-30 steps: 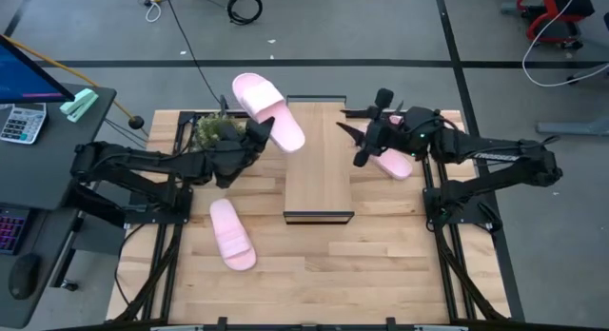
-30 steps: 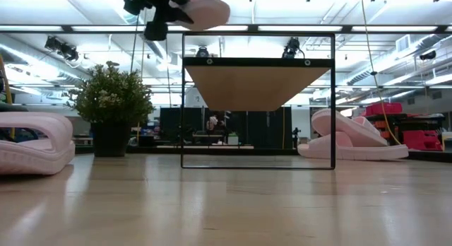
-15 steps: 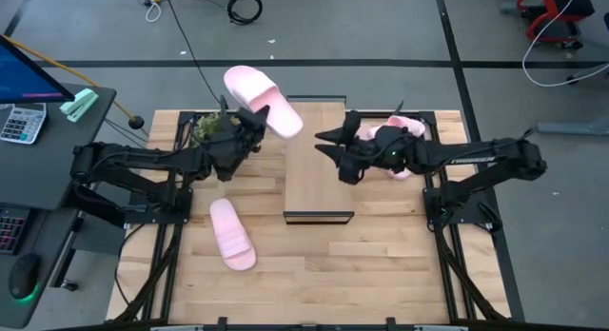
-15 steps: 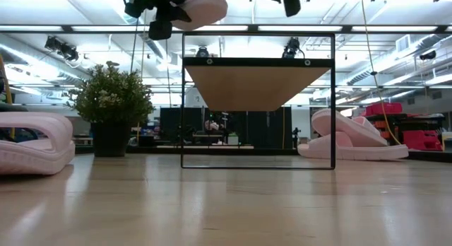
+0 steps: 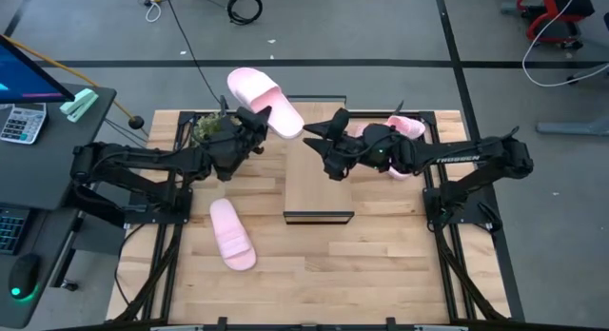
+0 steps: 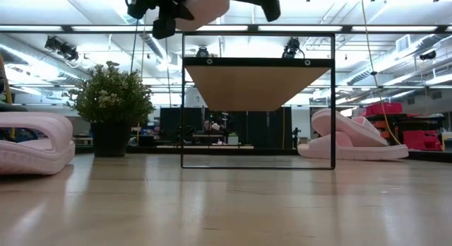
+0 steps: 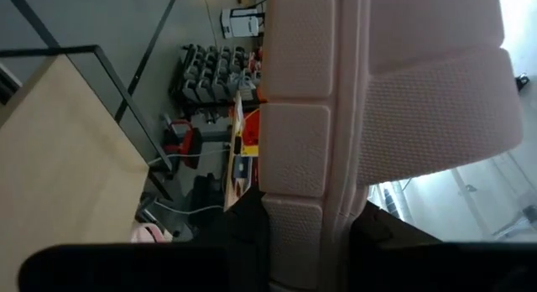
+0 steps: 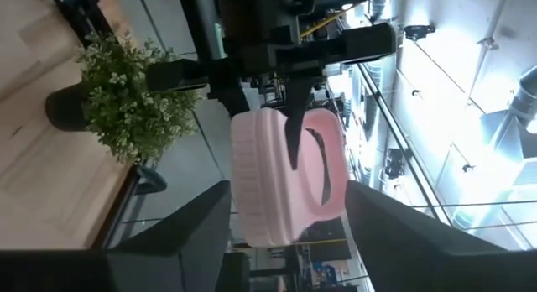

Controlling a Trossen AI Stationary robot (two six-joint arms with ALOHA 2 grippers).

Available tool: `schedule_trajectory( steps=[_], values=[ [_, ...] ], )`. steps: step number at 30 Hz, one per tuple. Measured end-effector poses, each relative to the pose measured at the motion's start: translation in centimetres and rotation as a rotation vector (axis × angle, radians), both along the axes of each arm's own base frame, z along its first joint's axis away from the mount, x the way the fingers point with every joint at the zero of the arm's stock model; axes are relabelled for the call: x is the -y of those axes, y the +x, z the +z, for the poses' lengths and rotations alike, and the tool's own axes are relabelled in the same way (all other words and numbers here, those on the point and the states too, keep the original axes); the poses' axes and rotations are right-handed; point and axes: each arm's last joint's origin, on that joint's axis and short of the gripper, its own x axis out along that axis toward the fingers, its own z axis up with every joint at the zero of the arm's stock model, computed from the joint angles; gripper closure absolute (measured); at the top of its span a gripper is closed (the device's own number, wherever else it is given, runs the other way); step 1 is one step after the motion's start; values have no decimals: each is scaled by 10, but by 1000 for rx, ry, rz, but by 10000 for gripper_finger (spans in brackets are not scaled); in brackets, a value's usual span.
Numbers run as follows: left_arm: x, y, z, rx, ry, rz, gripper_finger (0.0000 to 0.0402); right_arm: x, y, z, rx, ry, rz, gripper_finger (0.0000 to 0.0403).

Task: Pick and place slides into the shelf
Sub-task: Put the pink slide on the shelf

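One pink slide (image 5: 264, 99) hangs in the air above the shelf's far-left corner, with my left gripper (image 5: 257, 127) shut on it. The shelf (image 5: 319, 179) stands mid-table, a light wood board on a thin black frame. My right gripper (image 5: 314, 137) hovers level over the shelf's far end. It is open and points at the held slide (image 8: 285, 179) from the right, a short way off and apart from it. Another slide (image 5: 232, 234) lies flat on the table, near left. More slides (image 5: 403, 131) rest at the far right, partly hidden under my right arm. My left gripper pinches the slide's sole (image 7: 304, 216) between its two fingers (image 7: 248, 235), one on each side of it. The fingers come in level from the table's left. The slide is roughly flat, sole down, and held clear of the shelf and table, reaching away from the gripper toward the far side.
A small potted plant (image 5: 213, 129) stands at the far left of the table, just beside my left gripper. A desk with a calculator (image 5: 21, 122) sits off the table's left edge. Bare tabletop (image 5: 324, 274) stretches along the near side.
My right gripper has swung from above the right-hand slides toward the table's left, across the shelf's far end, and rolled about its own line. It now faces the held slide. My left gripper has rolled a little, turning the slide slightly while it stays aloft.
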Motion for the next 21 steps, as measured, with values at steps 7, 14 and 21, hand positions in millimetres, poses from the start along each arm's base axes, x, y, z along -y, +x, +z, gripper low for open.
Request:
schedule_trajectory(
  steps=[7,14,21],
  values=[
    [0,1,9,-20,30,-2,317,1,10,-5,-25,-12,5,149],
    [1,1,12,-63,59,-25,317,1,12,-7,-20,-9,8,167],
    [-1,1,10,-99,58,-14,317,1,2,15,171,167,-195,173]
  ],
)
